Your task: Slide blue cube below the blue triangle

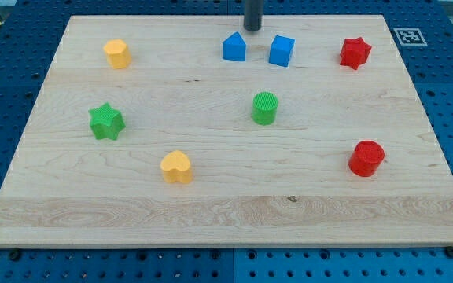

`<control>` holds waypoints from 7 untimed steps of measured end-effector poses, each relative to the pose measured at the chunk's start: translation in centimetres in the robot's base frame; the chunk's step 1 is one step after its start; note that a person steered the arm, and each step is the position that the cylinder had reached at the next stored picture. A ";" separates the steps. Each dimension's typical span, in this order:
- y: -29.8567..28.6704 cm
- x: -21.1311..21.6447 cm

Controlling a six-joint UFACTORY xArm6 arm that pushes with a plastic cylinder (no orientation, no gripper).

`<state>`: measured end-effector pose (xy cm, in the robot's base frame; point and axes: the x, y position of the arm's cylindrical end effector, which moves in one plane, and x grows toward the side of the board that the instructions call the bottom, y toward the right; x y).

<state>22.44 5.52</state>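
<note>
The blue cube [281, 50] sits near the view's top, just right of centre. The blue triangle [233, 47] sits close to its left, with a small gap between them. My tip [253, 29] is at the view's top, above and between the two blue blocks, slightly nearer the triangle. It touches neither block as far as I can see. The rod runs up out of the frame.
The blocks lie on a wooden board [226, 212]. A red star [355, 53] is right of the cube. A green cylinder [264, 108] lies below the cube. A yellow block [117, 53], a green star [105, 122], a yellow heart [177, 167] and a red cylinder [366, 158] are spread about.
</note>
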 end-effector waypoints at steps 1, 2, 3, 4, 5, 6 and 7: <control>1.7 1.2; 2.5 3.5; 3.8 3.8; 4.2 4.5; 4.3 6.2; 4.7 7.5; 5.5 7.8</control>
<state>30.19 11.02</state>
